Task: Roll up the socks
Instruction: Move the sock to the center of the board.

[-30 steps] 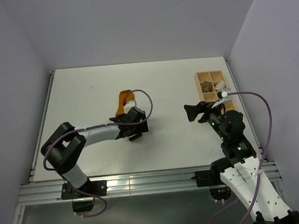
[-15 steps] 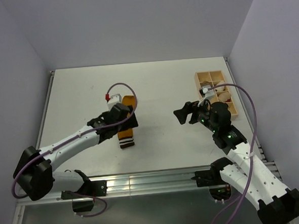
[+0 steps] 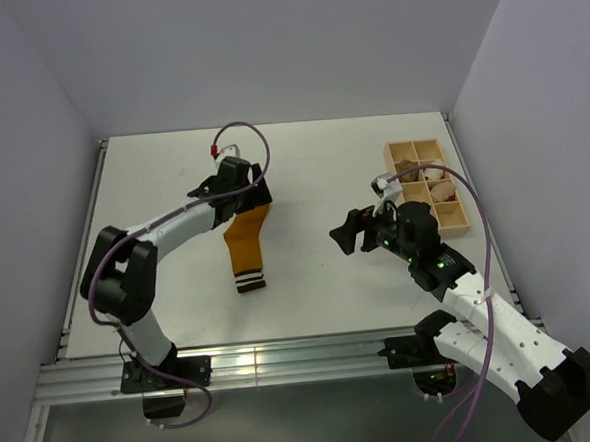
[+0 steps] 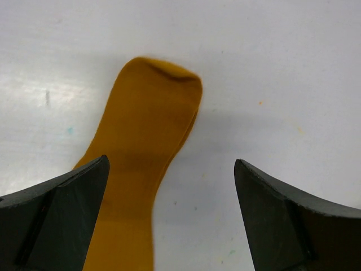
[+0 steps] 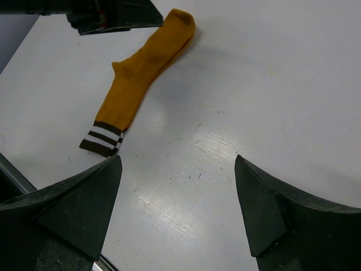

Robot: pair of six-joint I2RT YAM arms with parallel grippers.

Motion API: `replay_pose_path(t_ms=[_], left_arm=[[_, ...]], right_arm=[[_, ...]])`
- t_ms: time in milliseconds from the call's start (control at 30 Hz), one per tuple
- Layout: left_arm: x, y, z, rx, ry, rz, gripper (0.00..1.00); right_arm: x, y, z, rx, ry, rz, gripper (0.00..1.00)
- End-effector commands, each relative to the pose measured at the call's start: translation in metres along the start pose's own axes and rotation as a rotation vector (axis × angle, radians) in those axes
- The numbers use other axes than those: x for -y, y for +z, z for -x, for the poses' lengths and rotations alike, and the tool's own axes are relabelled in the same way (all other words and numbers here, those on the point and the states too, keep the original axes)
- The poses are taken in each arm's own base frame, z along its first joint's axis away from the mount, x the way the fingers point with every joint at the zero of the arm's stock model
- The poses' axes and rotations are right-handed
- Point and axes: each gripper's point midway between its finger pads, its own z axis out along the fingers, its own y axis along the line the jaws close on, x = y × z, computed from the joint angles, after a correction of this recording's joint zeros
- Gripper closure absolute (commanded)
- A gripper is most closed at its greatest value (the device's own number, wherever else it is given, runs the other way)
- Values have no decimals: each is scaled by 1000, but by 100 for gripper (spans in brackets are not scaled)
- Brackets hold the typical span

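The left hand (image 4: 170, 164) hangs released, jaws wide, over the toe of the orange sock (image 3: 246, 246), which lies flat on the worktop (image 3: 153, 190) with its striped cuff nearest the arms. The right hand (image 5: 178, 158), also released and empty, hovers between sock and tray (image 3: 390, 167).

The top camera sits high behind my two bases and looks down and forward over the whole bench (image 3: 172, 178), far enough back to take in both arms and the walls. The camera on my left wrist looks steeply down from close above, past my left fingers (image 4: 51, 214) in its bottom corners, onto the toe end of the mustard sock (image 4: 149, 147). The camera on my right wrist stands farther off and slants across the bench toward my left side, with my right fingers (image 5: 67, 209) framing its lower edge. All three views share that sock.
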Motion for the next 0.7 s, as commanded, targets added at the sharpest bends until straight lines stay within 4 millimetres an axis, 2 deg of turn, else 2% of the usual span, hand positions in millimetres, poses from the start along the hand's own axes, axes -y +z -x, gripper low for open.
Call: replay_pose_path(t_ms=[0, 33, 100, 200, 433, 667], left_arm=[[29, 18, 25, 33, 22, -75, 2], [25, 31, 16, 2, 30, -51, 2], [29, 41, 22, 3, 26, -44, 2], [29, 59, 12, -35, 29, -36, 2], [35, 73, -21, -123, -68, -79, 4], [45, 88, -44, -164, -104, -95, 4]], right_arm=[[-6, -4, 27, 72, -29, 4, 12], [-8, -4, 26, 68, -28, 10, 12], [-9, -4, 25, 65, -30, 14, 12], [-8, -5, 25, 67, -27, 12, 13], [-6, -6, 24, 71, -23, 2, 13], [-4, -4, 20, 63, -23, -5, 13]])
